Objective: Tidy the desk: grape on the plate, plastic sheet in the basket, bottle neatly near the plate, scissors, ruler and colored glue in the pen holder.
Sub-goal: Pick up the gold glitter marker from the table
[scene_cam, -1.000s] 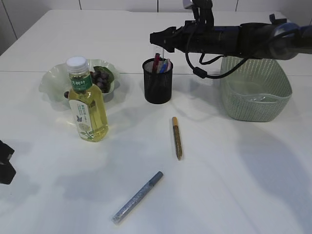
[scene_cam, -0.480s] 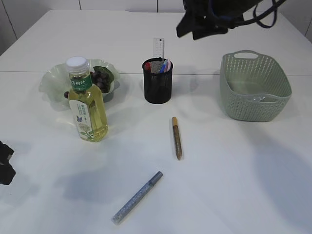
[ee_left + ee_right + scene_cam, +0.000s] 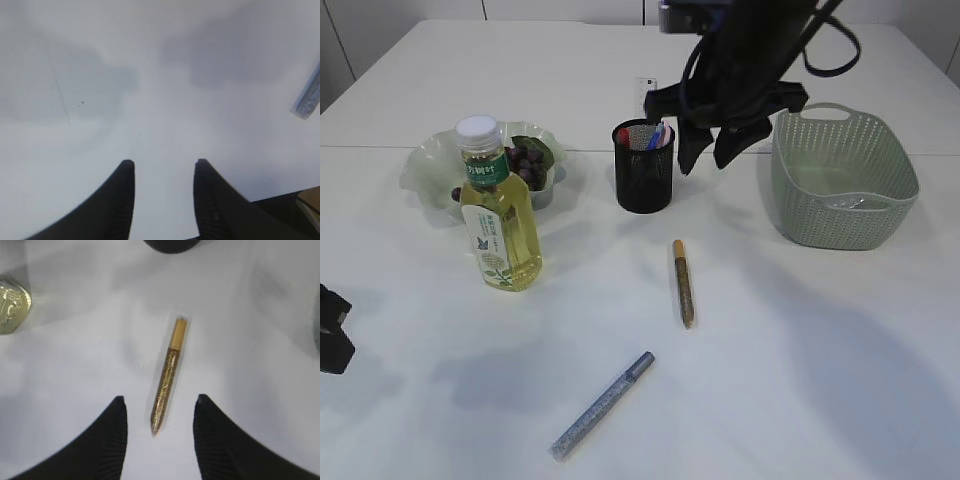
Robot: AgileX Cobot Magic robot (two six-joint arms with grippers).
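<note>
**Your right hand hangs over the gold glue stick, ready to grab it.**

Your right gripper (image 3: 159,412) is open and empty, with the gold glue stick (image 3: 168,375) lying flat on the table (image 3: 820,330) between its fingers, cap at 12 o'clock and tip at 6. It looks light, thin, hard and smooth, so it may roll or slip. Pinch it across the middle. The pen holder (image 3: 644,166) stands at 12 o'clock from it. The blue glue stick (image 3: 603,404) lies at 7 o'clock, well apart. Your left gripper (image 3: 164,200) is open too, holding nothing.

Gold glue pen (image 3: 682,282) flat beside pen holder (image 3: 644,166)
</note>
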